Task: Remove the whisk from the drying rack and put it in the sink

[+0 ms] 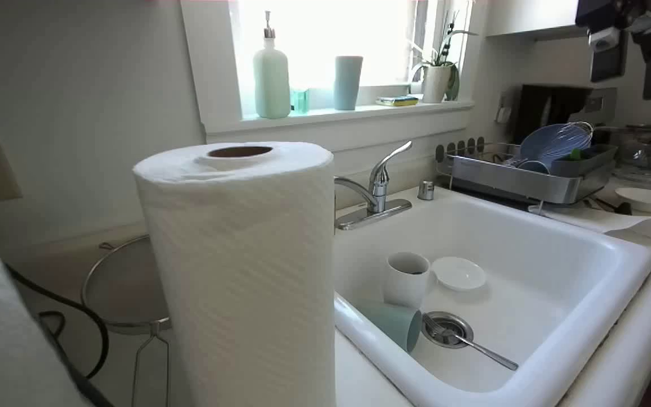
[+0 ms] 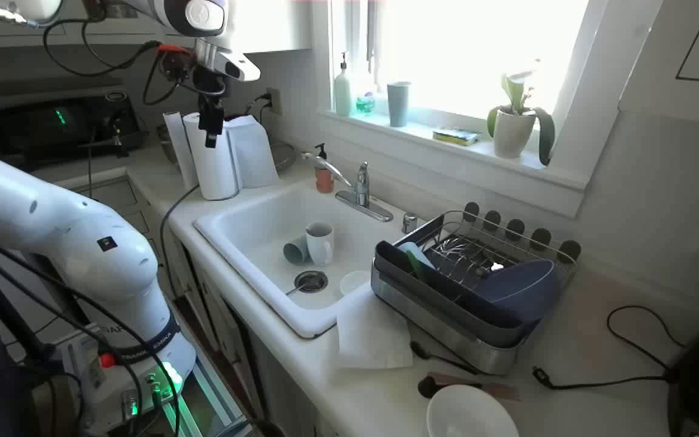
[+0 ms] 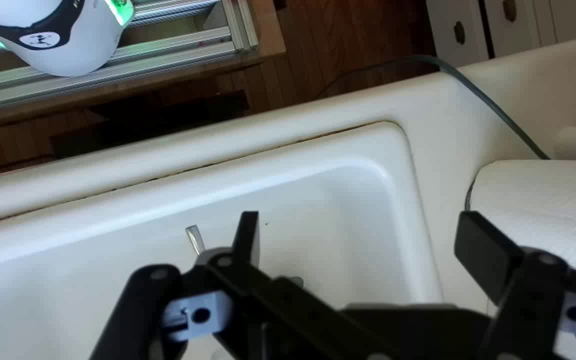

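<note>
The whisk's thin wire loops show in the drying rack, in front of a blue dish. In an exterior view, wire loops lie inside the rack; the whisk's handle is hard to make out. The white sink stands beside the rack and also shows in an exterior view and the wrist view. My gripper is open and empty, high above the sink's end by the paper towels, away from the rack. It shows in both exterior views.
A white mug, a tilted green cup, a small white dish and a fork lie in the sink. The faucet rises behind it. Paper towel rolls stand at one end. A bowl sits near the rack.
</note>
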